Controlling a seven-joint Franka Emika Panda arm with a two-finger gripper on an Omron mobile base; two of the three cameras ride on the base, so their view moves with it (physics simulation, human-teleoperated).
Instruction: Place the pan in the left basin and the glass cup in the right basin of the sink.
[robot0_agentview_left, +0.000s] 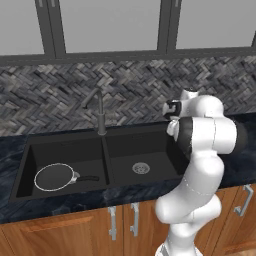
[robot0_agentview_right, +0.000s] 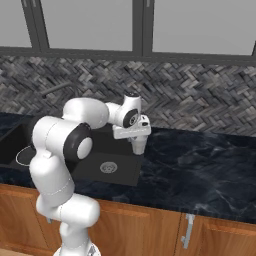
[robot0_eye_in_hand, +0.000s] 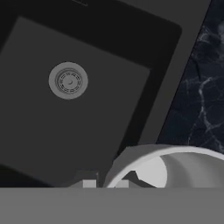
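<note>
1. The two-finger gripper (robot0_agentview_right: 138, 141) is clamping the small translucent whitish-grey glass cup (robot0_agentview_right: 138, 144) at centre frame in the right base view, carrying it above the right edge of the matte black right basin (robot0_eye_in_hand: 83, 105); the cup's wide pale rim is filling the hand view's lower right.
2. That basin is lying bare around its round silver drain (robot0_eye_in_hand: 68, 80), so this half is pending.
3. The round dark pan (robot0_agentview_left: 56, 177) is sitting in the left basin (robot0_agentview_left: 65, 150), lower left, apparently done.
</note>
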